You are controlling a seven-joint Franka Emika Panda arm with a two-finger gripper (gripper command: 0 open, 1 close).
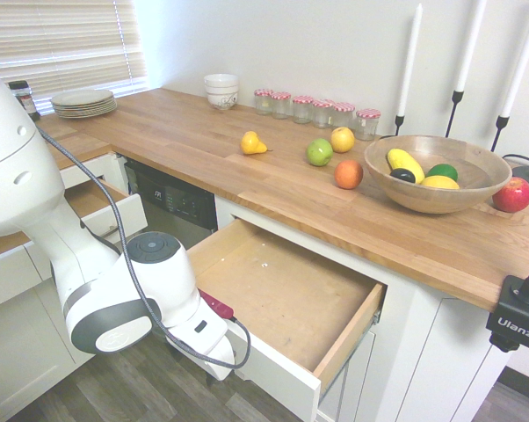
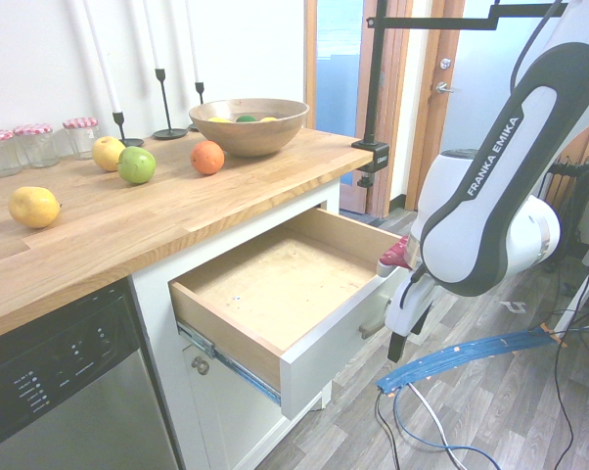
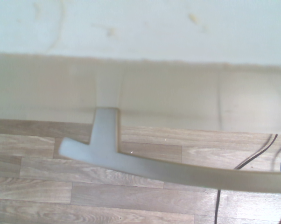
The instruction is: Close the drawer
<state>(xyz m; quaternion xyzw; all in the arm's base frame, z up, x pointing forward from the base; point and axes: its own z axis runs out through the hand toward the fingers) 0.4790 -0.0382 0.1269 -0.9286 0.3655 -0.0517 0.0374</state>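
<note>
With its fingers spread wide, the hand (image 2: pixel 410 339) is hovering near the handle (image 2: pixel 381 319) of the drawer (image 2: pixel 319 363), which is jutting out beneath the surface's (image 2: pixel 211 223) front edge, so an off-centre push is risking a snagged finger or jammed runners.

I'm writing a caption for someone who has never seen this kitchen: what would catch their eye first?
Probably the big white robot arm, reaching down in front of the wide drawer, which is pulled out below the wooden counter. Next, the broad wooden bowl of fruit on the counter, with tall white candles standing behind it.
</note>
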